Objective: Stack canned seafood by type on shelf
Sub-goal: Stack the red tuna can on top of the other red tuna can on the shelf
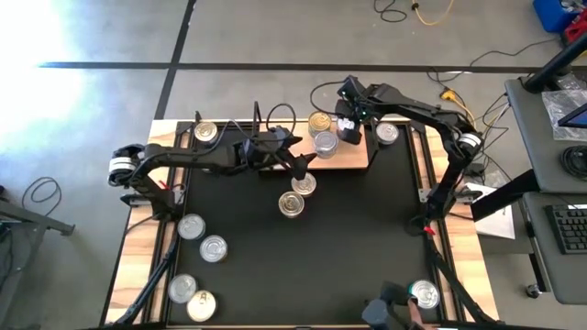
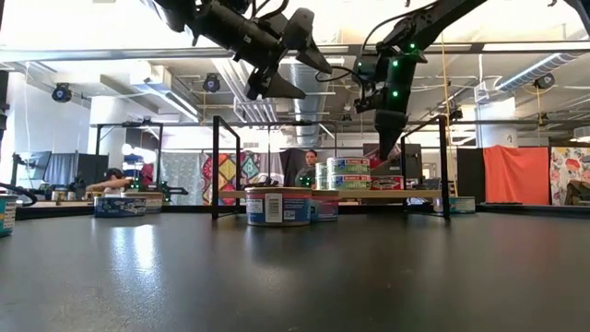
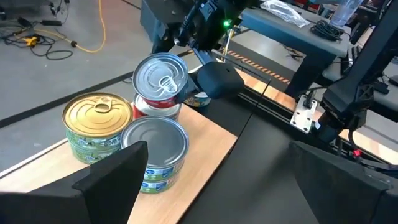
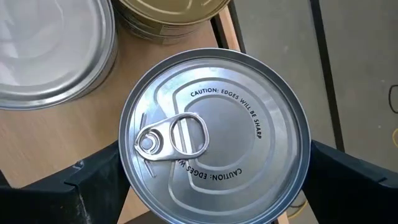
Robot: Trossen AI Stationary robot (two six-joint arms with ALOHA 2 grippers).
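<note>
Silver round tin with pull-ring lid [image 4: 213,137] fills the right wrist view, pinched between the spread fingers of the right gripper [image 3: 208,79], atop a red-labelled tin on the light-wood shelf board [image 3: 205,146].

Risk: an off-centre release could tip the stack.

Left gripper [image 1: 298,163] hovers spread, empty; the high and low views show loose tins on the black table [image 1: 367,247].
</note>
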